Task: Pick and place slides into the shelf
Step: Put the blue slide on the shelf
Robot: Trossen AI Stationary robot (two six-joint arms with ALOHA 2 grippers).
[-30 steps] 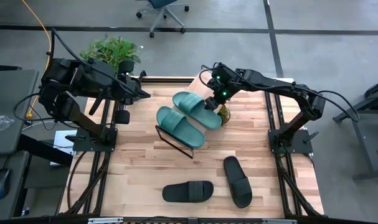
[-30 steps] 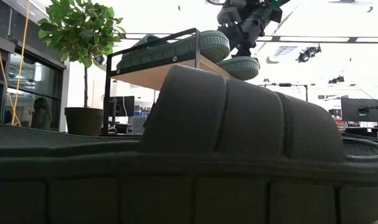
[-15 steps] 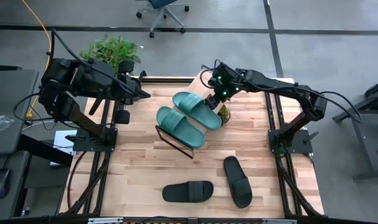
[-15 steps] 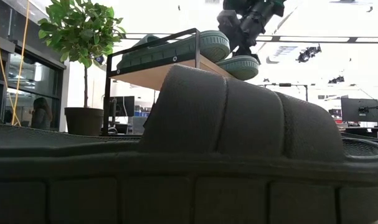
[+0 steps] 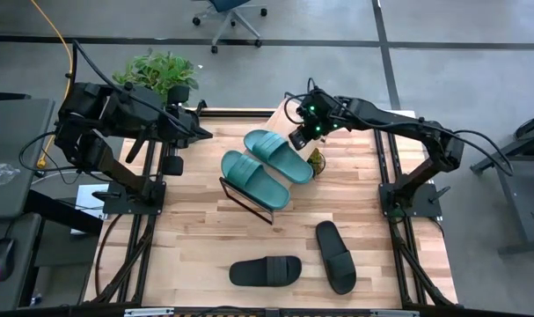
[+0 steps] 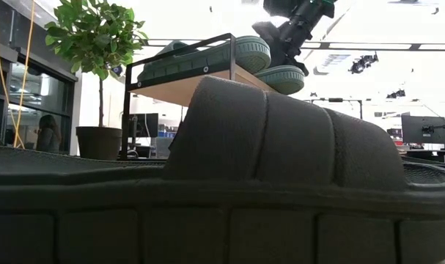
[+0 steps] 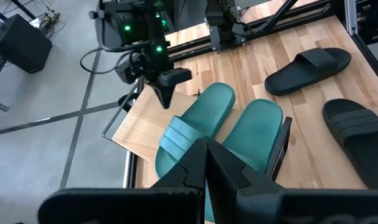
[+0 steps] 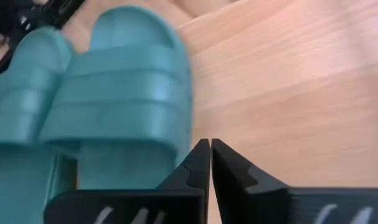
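Note:
Two teal slides point(image 5: 256, 176) point(image 5: 278, 155) lie side by side on the slanted shelf point(image 5: 246, 201), soles on its wooden board. My right gripper point(image 5: 297, 139) hangs shut just above the board's far right part point(image 8: 288, 93), beside the right teal slide point(image 8: 123, 99) and clear of it. Two black slides point(image 5: 265, 270) point(image 5: 335, 255) lie flat on the table near its front edge. My left gripper point(image 5: 201, 134) waits shut at the table's far left. The left wrist view shows it point(image 7: 206, 155) pointed at the shelf.
A potted plant point(image 5: 157, 70) stands beyond the table's far left corner. A small round green object point(image 5: 316, 161) sits by the shelf's right side. One black slide point(image 6: 281, 183) fills the low view's foreground. Bare tabletop point(image 5: 196, 238) lies between the shelf and the black slides.
My right gripper has risen a little off the right teal slide's side, drawn slightly toward the table's far edge, and its fingers have shut with nothing between them. Both teal slides stay where they were on the shelf.

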